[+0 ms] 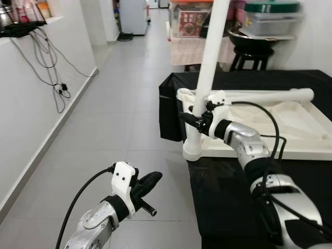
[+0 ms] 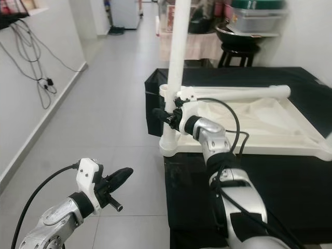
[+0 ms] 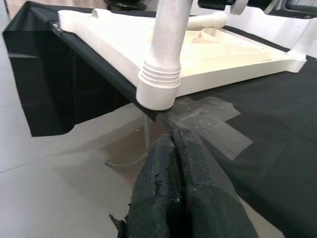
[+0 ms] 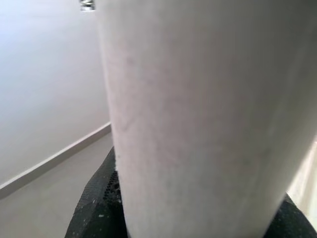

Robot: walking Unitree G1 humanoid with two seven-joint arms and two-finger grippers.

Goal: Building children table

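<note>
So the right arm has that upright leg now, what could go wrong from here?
1. The upright leg stands in a corner socket at the very edge of the black-covered bench, so a sideways push could slide the upturned tabletop off.
2. The right gripper holds the leg low, so the tall top could lever and tilt.
3. The loose leg lying on the tabletop may roll.

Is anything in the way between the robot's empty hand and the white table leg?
Nothing visible. The left gripper hangs over bare floor, fingers shut, facing the upright leg. The right gripper already grips that leg.
</note>
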